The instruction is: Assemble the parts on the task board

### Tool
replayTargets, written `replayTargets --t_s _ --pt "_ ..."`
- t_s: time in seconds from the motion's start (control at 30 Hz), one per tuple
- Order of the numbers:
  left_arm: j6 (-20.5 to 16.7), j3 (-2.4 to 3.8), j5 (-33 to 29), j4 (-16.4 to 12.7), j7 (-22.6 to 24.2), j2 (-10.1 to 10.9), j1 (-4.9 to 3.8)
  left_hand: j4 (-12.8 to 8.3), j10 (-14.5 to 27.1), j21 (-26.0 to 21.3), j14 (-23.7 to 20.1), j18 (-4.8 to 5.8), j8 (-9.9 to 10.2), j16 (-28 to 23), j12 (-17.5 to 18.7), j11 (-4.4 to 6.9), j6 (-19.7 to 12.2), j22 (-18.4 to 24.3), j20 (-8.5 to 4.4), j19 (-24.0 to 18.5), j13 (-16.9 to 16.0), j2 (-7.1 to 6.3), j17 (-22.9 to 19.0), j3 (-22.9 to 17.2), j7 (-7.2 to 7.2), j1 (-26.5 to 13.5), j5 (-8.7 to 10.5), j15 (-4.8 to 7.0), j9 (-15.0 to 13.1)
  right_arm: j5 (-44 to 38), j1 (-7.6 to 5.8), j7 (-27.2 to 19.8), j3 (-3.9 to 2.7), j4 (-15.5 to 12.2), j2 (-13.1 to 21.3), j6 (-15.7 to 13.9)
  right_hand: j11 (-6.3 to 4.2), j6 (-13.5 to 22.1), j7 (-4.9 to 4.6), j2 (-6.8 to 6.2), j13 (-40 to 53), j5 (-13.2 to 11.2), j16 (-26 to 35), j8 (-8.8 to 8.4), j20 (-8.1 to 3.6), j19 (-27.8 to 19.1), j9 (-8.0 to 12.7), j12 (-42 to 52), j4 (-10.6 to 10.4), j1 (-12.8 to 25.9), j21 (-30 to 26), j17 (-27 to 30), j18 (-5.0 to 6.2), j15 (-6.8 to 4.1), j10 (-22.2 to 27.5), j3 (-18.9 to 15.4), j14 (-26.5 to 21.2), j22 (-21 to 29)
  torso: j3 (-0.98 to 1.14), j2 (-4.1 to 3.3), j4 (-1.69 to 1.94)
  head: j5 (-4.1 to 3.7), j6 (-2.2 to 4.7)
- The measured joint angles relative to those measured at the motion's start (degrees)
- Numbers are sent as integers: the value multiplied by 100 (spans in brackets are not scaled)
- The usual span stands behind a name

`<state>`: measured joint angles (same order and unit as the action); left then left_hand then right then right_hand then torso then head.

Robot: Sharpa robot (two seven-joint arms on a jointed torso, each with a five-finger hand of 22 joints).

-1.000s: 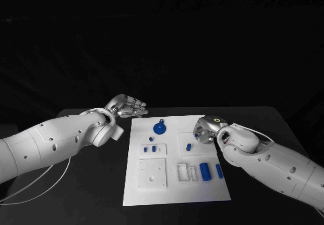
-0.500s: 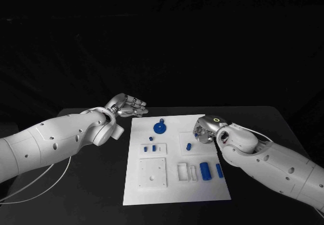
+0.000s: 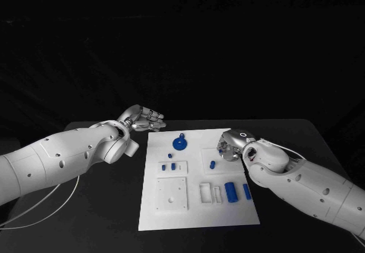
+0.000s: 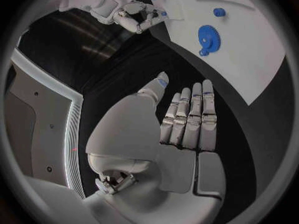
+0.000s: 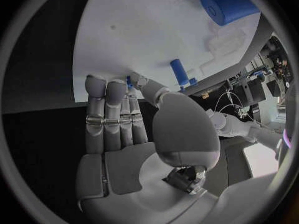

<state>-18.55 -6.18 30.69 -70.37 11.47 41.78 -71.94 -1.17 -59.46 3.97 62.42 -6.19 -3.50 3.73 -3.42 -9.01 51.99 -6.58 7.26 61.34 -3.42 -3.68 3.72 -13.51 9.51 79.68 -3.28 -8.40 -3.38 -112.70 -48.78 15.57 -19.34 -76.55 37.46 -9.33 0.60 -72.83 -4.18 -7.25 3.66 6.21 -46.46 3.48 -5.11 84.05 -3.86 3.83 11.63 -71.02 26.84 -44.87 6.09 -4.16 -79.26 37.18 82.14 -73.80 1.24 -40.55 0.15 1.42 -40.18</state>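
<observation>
Left hand empty, fingers straight together; right hand [image 5: 124, 129] fingers pinching a small blue part over task board [image 5: 143, 35].

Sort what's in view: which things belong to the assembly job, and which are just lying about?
Job: task board; blue gear; blue cylinder; blue peg; right robot hand at the board's edge.
Lying about: black table; white cable; left robot hand, off the board.
</observation>
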Motion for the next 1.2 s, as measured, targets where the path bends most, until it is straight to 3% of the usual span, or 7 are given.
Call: replayTargets --t_s 0.3,0.4,0.53,0.8,1.0,1.2 --pt "10 0 -1 58 -7 -9 0 -43 0 0 0 0 0 0 0 0 0 8 0 0 0 -23 0 4 0 23 0 0 0 119 24 29 18 -124 69 -71 -11 -10 6 -8 28 -80 36 0 -2 0 -23 -12 9 54 87 -10 -32 5 -11 87 8 -41 2 4 -3 10 7" --pt "15 0 -2 94 -9 -15 0 -43 0 0 0 0 0 0 0 0 0 8 0 0 0 -23 0 4 0 23 0 0 0 196 17 29 -7 -192 116 -121 -11 -10 6 -8 36 -178 36 0 -2 0 -23 -12 5 55 87 -10 -33 6 -12 120 8 -41 5 5 -4 18 10" --pt "25 -1 -2 165 -13 -25 0 -43 0 0 0 0 0 0 0 0 0 30 0 0 0 -23 0 4 0 23 0 0 0 316 2 24 -99 -309 176 -204 -11 -9 6 -21 37 -178 36 -1 -2 0 -22 -12 4 68 87 -15 -34 6 -12 121 7 -47 5 6 -10 26 21" --pt "37 -1 -2 319 -21 -53 0 -43 0 0 0 0 0 0 0 0 0 30 0 0 0 -23 0 4 0 23 0 0 0 643 -19 14 -366 -692 305 -397 -10 -5 8 -13 31 -179 36 -6 -1 0 -22 -12 -16 59 109 -20 -36 -11 -11 142 24 -49 7 6 -12 40 36" --pt "41 -2 -2 372 -22 -88 0 -43 0 0 0 0 0 0 0 0 0 29 0 0 0 -23 0 4 0 23 0 0 0 919 15 -19 -437 -1102 354 -510 -10 -3 8 -3 28 -183 36 -21 -1 -1 -19 -12 -17 49 109 -20 -39 -11 -10 142 25 -49 3 13 -10 107 46" --pt "43 -4 -6 446 -22 -206 3 -64 0 0 0 0 0 0 0 0 0 63 21 21 0 -23 0 25 0 23 0 0 -1 1126 201 -79 -433 -1432 247 -569 -10 -11 17 10 22 -184 65 0 0 -1 -13 -13 -17 35 109 -25 -41 -11 -10 141 25 -49 -22 45 -7 279 54"
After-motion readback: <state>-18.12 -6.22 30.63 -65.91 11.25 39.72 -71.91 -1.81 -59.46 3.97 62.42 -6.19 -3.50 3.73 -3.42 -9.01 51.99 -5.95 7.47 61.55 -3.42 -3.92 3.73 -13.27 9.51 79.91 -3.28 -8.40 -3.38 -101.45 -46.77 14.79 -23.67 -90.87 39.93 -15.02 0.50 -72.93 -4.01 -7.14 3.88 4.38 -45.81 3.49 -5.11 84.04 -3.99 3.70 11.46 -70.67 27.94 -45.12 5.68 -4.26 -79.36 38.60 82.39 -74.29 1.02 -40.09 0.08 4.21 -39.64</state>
